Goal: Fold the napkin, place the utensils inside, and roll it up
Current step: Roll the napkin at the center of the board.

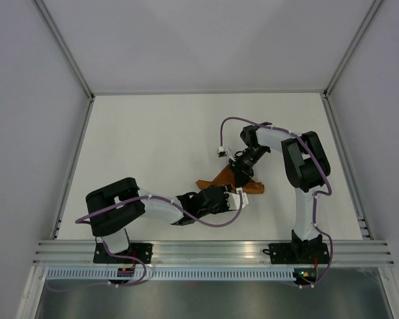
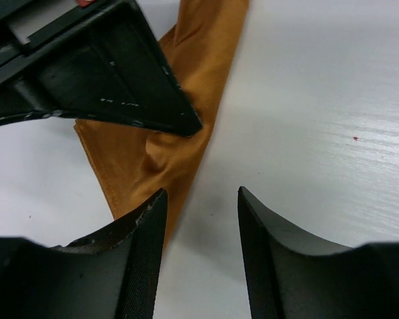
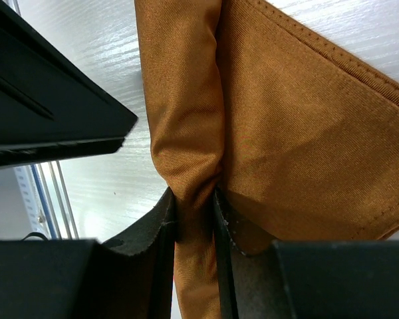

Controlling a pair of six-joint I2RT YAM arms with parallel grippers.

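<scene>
The rust-brown napkin (image 1: 253, 188) lies folded and partly rolled near the table's middle front. In the right wrist view the napkin (image 3: 299, 139) shows a rolled part beside a flat folded layer. My right gripper (image 3: 196, 199) is shut on the rolled part and also shows in the top view (image 1: 241, 166). My left gripper (image 2: 201, 199) is open and empty over bare table, its left finger (image 2: 143, 226) over the napkin's (image 2: 153, 153) edge; it also shows in the top view (image 1: 227, 198). The right gripper's black fingers (image 2: 106, 73) show in the left wrist view. The knife is hidden.
The white table (image 1: 153, 146) has grey side walls and metal rails (image 1: 213, 251) along its near edge. A white connector on a purple cable (image 1: 221, 151) hangs near the right arm.
</scene>
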